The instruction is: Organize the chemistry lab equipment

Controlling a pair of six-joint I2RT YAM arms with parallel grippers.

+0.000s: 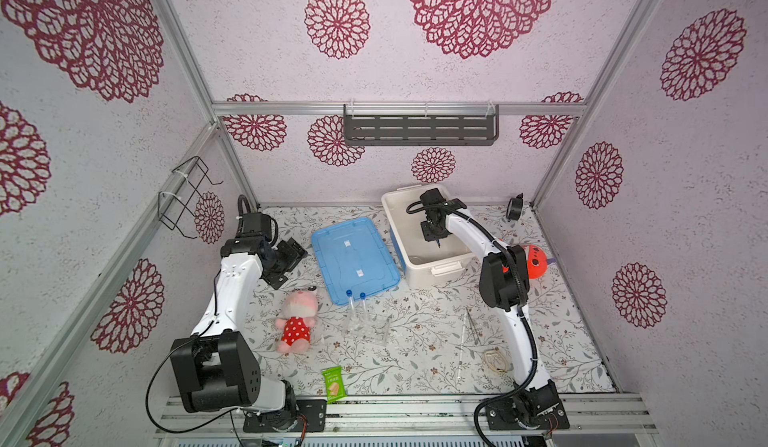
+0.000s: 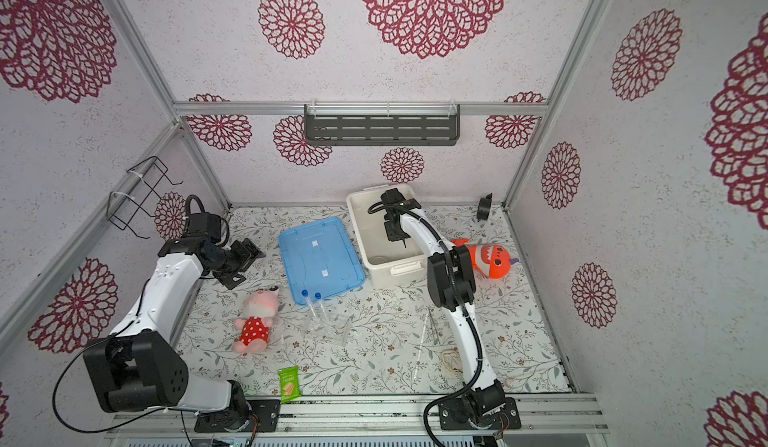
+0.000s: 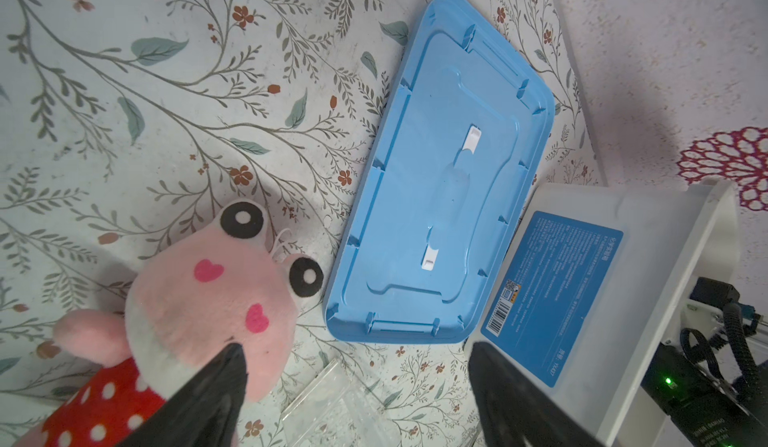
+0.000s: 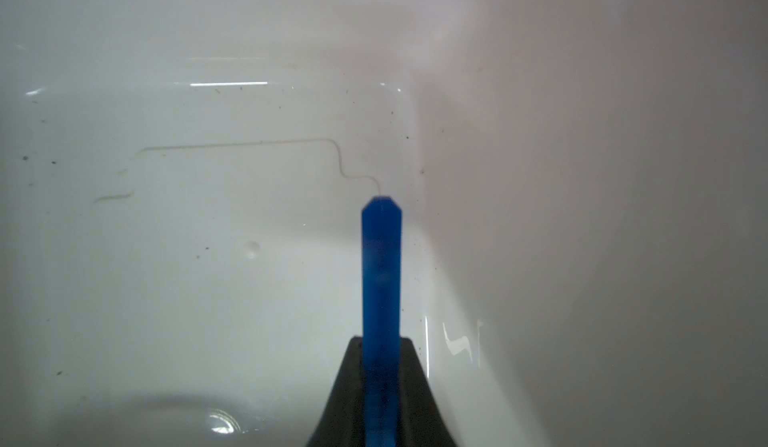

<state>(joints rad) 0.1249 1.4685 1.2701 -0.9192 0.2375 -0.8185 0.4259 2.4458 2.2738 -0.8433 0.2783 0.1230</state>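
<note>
White floral tablecloth (image 1: 415, 366), rosette wallpaper (image 1: 270, 62); right fingers (image 4: 343, 399) pinch blue tweezers (image 4: 381, 266).

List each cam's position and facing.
Both top views: high front, looking down at table, left arm, right arm.
Left wrist: on left arm, facing blue lid, pink plush, white bin past open left tool.
Right wrist: on right arm, inside bin; right tool shut on blue tweezers.
Shared: top views and left wrist show lid, plush, bin.
</note>
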